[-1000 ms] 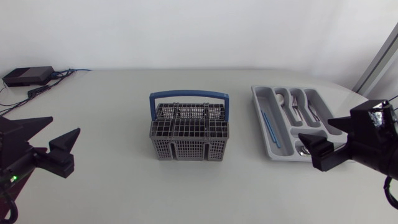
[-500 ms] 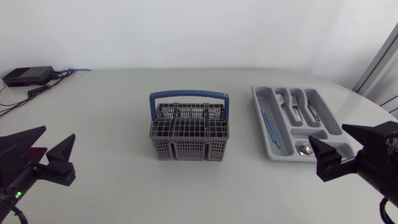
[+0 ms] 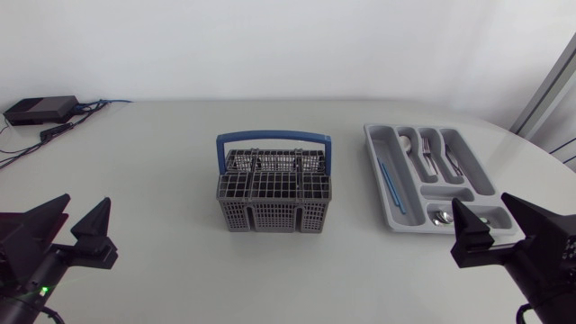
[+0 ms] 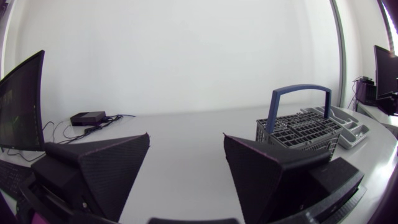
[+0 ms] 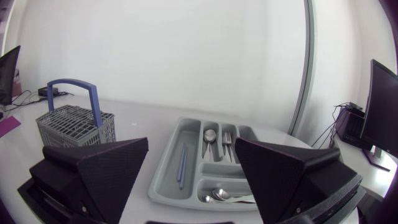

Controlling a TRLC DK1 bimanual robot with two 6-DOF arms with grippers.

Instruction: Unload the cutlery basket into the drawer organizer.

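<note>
Both claws stand wide open and hold nothing, well above the table at its near edge. The left gripper [image 3: 87, 200] has the cutlery basket [image 3: 274, 193] well ahead of it, off beyond its right finger. The right gripper [image 3: 480, 200] has the drawer organizer [image 3: 378, 180] just ahead of its fingers, with the basket farther off past its left finger.

Spoons [image 5: 210, 135], forks [image 5: 226, 138] and a blue stick-like piece [image 5: 181, 167] lie sorted in the organizer's compartments. I see no handles standing up out of the basket's grid top, though I cannot tell what may sit lower down.

My reading is that the unloading is at or near its end. If a piece remains, I would bring a claw down from above, clear of the blue carry handle [image 3: 274, 139]. I would turn the fingers to one grid cell, pinch the stem and lift straight up before crossing to the organizer.

No brand, label or other writing is legible on the basket, the organizer or the arms.
</note>
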